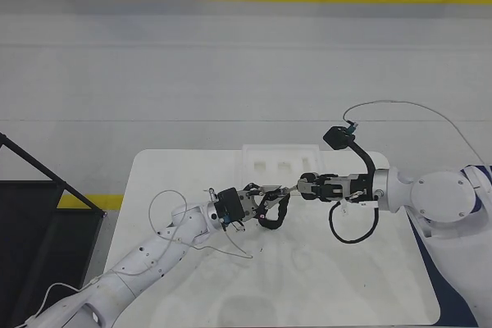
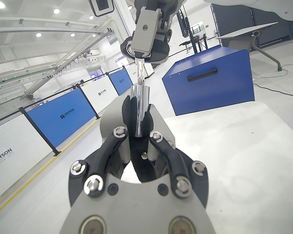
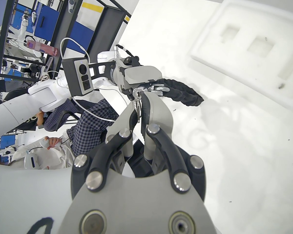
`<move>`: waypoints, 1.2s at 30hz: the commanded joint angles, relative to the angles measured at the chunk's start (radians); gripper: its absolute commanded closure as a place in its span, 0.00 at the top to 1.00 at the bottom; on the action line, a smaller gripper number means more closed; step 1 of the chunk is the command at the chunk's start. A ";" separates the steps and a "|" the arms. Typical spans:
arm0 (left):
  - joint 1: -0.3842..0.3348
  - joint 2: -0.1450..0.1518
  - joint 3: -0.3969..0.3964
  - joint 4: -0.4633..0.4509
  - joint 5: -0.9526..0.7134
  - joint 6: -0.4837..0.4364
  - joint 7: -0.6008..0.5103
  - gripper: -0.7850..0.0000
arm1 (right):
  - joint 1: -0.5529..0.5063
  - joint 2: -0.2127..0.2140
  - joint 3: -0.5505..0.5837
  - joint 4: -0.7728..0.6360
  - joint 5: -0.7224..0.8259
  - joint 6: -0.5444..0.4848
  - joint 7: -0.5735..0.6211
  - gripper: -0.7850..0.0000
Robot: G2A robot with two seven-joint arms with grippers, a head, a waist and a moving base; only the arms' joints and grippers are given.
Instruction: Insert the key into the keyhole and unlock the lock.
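Both jaws clamped, left on lock [image 2: 139,108], right on key [image 2: 139,73], above white table [image 1: 353,279].

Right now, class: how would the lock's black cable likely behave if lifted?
Probably floppy: the black cable bends in a loose curve by the left gripper. Its textured sleeve likely resists slipping. Its chrome lock body looks metal, likely the heavy end.

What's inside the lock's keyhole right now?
The key, in the right pincer, meets the keyhole end of the lock; the chrome body covers how far its tip goes in.
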 commanded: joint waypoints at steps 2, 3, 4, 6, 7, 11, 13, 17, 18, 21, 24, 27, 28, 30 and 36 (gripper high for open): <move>0.004 -0.002 -0.007 -0.001 0.006 -0.006 -0.001 0.00 | 0.001 0.001 -0.001 0.000 -0.009 0.001 -0.005 0.00; 0.006 -0.003 -0.010 -0.002 0.008 -0.007 -0.001 0.00 | 0.001 0.002 -0.001 0.000 -0.012 0.002 -0.005 0.00; 0.007 -0.004 -0.012 -0.003 0.011 -0.007 0.000 0.00 | 0.001 0.002 -0.002 0.000 -0.016 0.004 -0.006 0.00; 0.011 -0.005 -0.016 -0.003 0.014 -0.010 -0.001 0.00 | 0.001 0.003 -0.002 -0.002 -0.017 0.008 -0.005 0.00; 0.012 -0.006 -0.019 -0.004 0.016 -0.011 -0.002 0.00 | 0.001 0.004 -0.002 -0.002 -0.020 0.009 -0.005 0.00; 0.018 -0.009 -0.029 -0.005 0.023 -0.010 -0.003 0.00 | 0.003 0.006 -0.006 -0.005 -0.026 0.011 -0.003 0.00; 0.021 -0.011 -0.034 -0.006 0.029 -0.009 -0.006 0.00 | 0.005 0.006 -0.010 -0.008 -0.027 0.010 -0.001 0.00; 0.027 -0.013 -0.044 -0.010 0.041 -0.009 -0.012 0.00 | 0.010 0.006 -0.023 -0.009 -0.026 0.006 0.002 0.00; 0.028 -0.013 -0.047 -0.011 0.043 -0.008 -0.014 0.00 | 0.012 0.006 -0.026 -0.009 -0.025 0.006 0.002 0.00; 0.033 -0.014 -0.054 -0.015 0.053 -0.009 -0.022 0.00 | 0.018 0.005 -0.036 -0.009 -0.026 0.005 0.003 0.00; 0.037 -0.015 -0.062 -0.019 0.063 -0.009 -0.029 0.00 | 0.023 0.005 -0.043 -0.008 -0.025 0.005 0.002 0.00; 0.039 -0.015 -0.070 -0.025 0.086 -0.005 -0.048 0.00 | 0.028 0.006 -0.047 -0.010 -0.029 0.008 0.005 0.00; 0.040 -0.015 -0.073 -0.029 0.092 -0.005 -0.054 0.00 | 0.030 0.006 -0.048 -0.011 -0.031 0.009 0.007 0.00; 0.045 -0.015 -0.078 -0.036 0.099 -0.008 -0.064 0.00 | 0.032 0.007 -0.050 -0.013 -0.035 0.011 0.009 0.00; 0.056 -0.014 -0.094 -0.058 0.116 -0.015 -0.086 0.00 | 0.035 0.008 -0.057 -0.013 -0.042 0.016 0.010 0.00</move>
